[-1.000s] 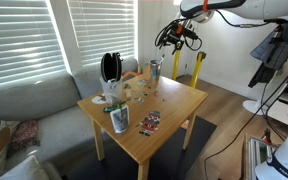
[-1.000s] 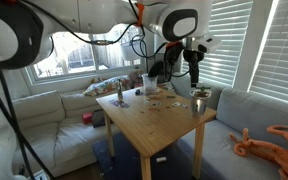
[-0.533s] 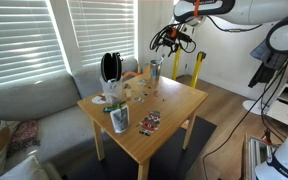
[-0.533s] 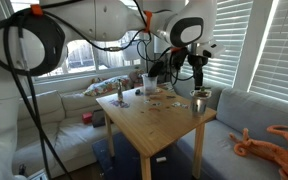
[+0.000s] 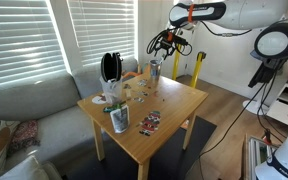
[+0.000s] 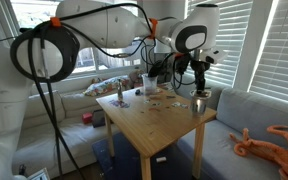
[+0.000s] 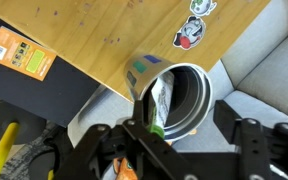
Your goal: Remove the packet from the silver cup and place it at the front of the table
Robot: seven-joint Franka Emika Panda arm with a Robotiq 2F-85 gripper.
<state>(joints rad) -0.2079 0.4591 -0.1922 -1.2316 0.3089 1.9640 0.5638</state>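
Note:
The silver cup [image 7: 184,95] stands near the edge of the light-wood table [image 7: 94,40]. A white printed packet [image 7: 161,98] with a green end stands upright inside it. My gripper [image 7: 189,142] is open just above the cup, its black fingers [image 7: 246,140] spread to either side of the rim and holding nothing. In both exterior views the gripper [image 5: 165,46] [image 6: 196,78] hangs a little above the cup [image 5: 155,70] [image 6: 199,103] at the table's far corner.
An orange card [image 7: 19,52] lies on the black mat on the floor and small sticker packets [image 7: 190,35] lie on the table. A black stand [image 5: 110,68], a white cup [image 5: 119,119] and small packets [image 5: 149,122] also sit on it. The grey sofa [image 5: 29,100] flanks the table.
The arm has moved a little down and towards the silver cup. The gripper has begun to close and the objects on the table have not moved.

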